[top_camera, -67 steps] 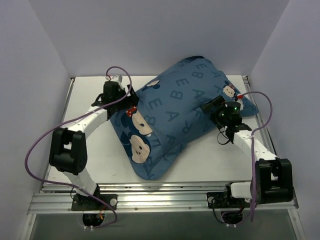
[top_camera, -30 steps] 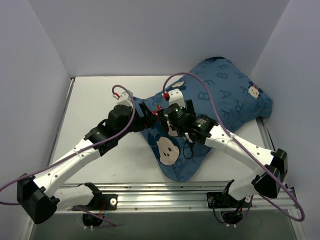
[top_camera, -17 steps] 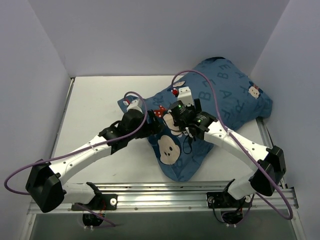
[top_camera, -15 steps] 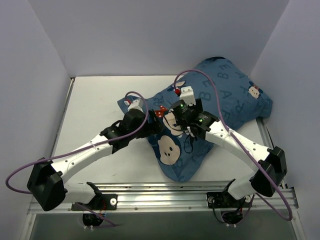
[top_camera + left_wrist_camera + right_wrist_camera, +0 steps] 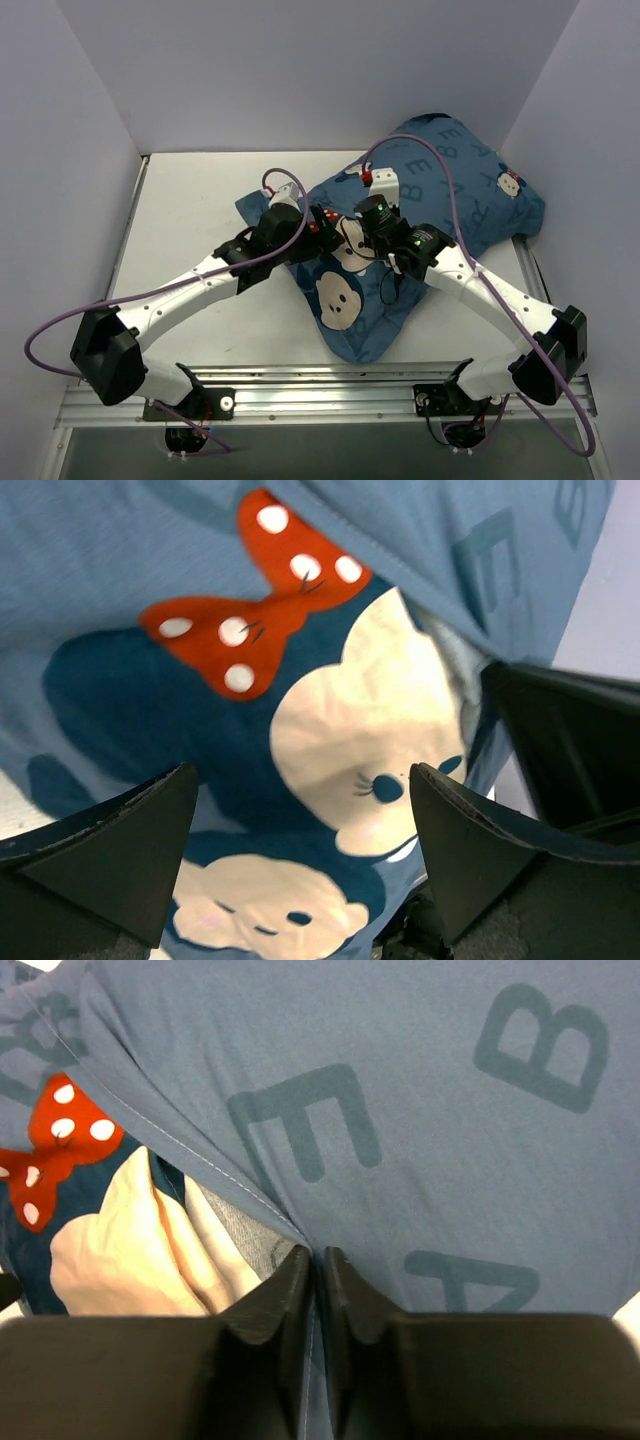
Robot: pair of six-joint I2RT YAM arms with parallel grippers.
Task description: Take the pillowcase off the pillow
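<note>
The blue pillowcase (image 5: 470, 200) with dark letters and mouse faces lies bulging from the table's middle to the back right. The pillow is hidden inside it. In the right wrist view, my right gripper (image 5: 316, 1255) is shut on a stitched hem fold of the pillowcase (image 5: 450, 1110), next to a red polka-dot bow (image 5: 50, 1150). In the top view the right gripper (image 5: 352, 232) sits over the case's middle. My left gripper (image 5: 318, 222) is beside it. The left gripper (image 5: 302, 775) is open just above the mouse-face print of the pillowcase (image 5: 130, 560), with nothing between its fingers.
The white table (image 5: 190, 200) is enclosed by pale purple walls on the left, back and right. A metal rail (image 5: 320, 385) runs along the near edge by the arm bases. Purple cables loop over both arms. A dark part of the other arm (image 5: 560, 730) fills the left wrist view's right side.
My right gripper has closed onto the pillowcase's hem fold. Both wrists have risen and moved closer together. The left gripper has stayed open.
</note>
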